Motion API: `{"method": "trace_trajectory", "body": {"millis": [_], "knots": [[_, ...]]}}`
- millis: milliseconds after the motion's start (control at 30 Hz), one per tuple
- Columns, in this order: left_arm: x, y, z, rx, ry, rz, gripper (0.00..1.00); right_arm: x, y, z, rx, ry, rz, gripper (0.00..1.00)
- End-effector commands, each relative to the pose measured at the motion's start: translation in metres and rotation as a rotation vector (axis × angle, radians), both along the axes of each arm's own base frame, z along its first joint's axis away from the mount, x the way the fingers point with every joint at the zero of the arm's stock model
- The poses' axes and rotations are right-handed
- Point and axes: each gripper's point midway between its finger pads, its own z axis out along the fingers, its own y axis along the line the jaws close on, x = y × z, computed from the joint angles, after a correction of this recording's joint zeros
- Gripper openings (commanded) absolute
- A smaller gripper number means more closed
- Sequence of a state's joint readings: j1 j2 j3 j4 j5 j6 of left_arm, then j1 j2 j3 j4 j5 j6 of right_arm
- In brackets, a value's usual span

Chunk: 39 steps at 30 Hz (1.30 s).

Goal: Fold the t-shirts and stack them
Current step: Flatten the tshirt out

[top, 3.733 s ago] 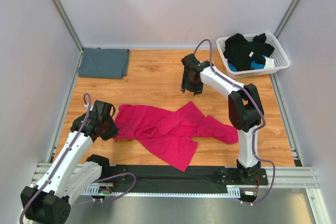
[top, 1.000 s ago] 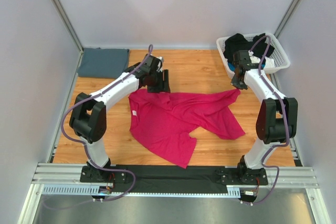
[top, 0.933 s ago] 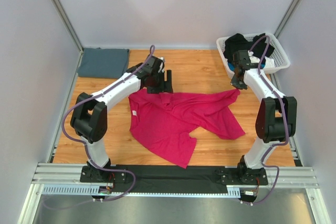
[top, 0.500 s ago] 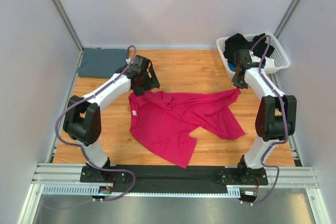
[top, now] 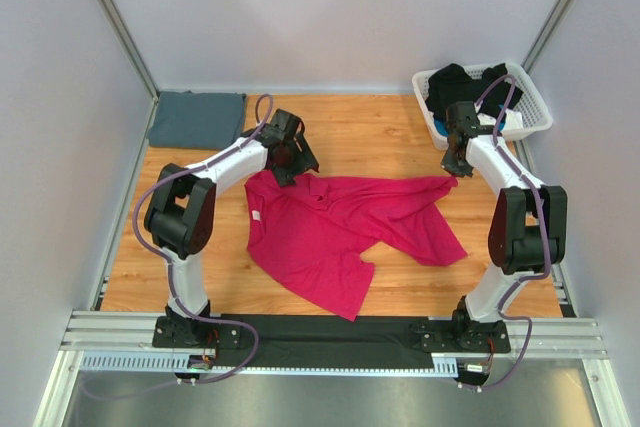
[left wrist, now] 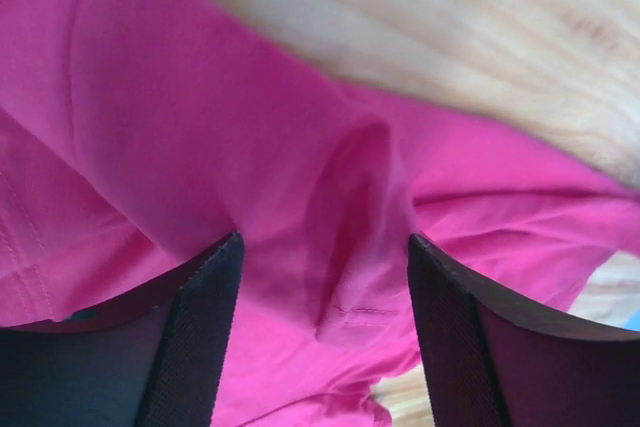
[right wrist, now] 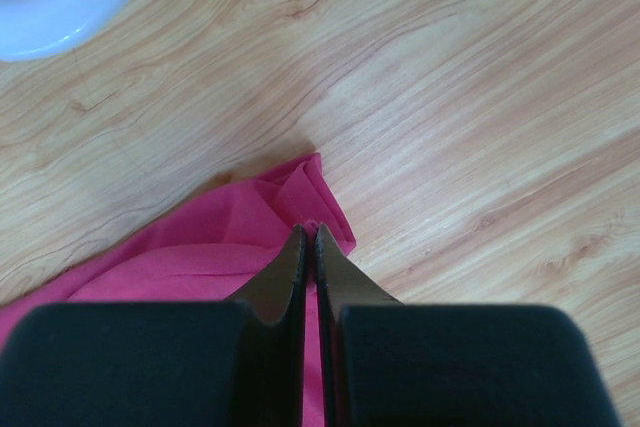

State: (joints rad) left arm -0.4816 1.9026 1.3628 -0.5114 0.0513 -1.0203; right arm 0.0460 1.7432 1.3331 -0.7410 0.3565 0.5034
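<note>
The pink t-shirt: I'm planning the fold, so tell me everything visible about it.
The magenta t-shirt is plain soft cloth. It lies unfolded, spread out and wrinkled on the wooden table, with a small white tag near its left edge. The right claw is shut on its far-right corner, which is drawn out to a point. The left claw stands open, astride a raised fold at the shirt's far-left corner.

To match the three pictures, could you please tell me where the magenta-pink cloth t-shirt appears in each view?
Top external: magenta-pink cloth t-shirt spread mid-table.
Left wrist: t-shirt fills most of the frame.
Right wrist: t-shirt corner, lower left.
Shared landmark: light wooden tabletop.
</note>
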Motion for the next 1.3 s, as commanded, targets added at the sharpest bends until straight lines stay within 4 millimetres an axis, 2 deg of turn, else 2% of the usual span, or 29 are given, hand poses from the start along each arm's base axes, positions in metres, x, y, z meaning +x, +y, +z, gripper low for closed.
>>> {"method": "trace_trajectory", "body": {"millis": [0, 100, 200, 567, 700, 867, 1267], "knots": [[-0.006, -0.018, 0.022, -0.126, -0.026, 0.0, 0.72, 0.008, -0.001, 0.018, 0.005, -0.068, -0.008, 0.0], [-0.017, -0.023, 0.015, -0.14, 0.004, -0.015, 0.67, 0.009, -0.001, 0.017, 0.005, -0.065, -0.003, 0.0], [-0.018, -0.023, 0.015, -0.145, -0.001, -0.015, 0.64, 0.008, -0.001, 0.016, 0.004, -0.061, -0.001, 0.01], [-0.019, -0.031, 0.035, -0.213, -0.076, -0.075, 0.57, 0.005, -0.001, 0.015, 0.001, -0.055, -0.002, 0.0], [-0.023, -0.032, 0.03, -0.238, -0.099, -0.149, 0.55, 0.004, -0.001, 0.014, -0.001, -0.046, 0.004, 0.01], [-0.027, -0.029, 0.038, -0.254, -0.16, -0.201, 0.49, 0.003, -0.002, 0.012, -0.003, -0.038, 0.006, 0.0], [-0.031, -0.028, 0.013, -0.226, -0.113, -0.221, 0.48, 0.004, 0.001, 0.012, 0.011, -0.037, 0.01, 0.0]]}}
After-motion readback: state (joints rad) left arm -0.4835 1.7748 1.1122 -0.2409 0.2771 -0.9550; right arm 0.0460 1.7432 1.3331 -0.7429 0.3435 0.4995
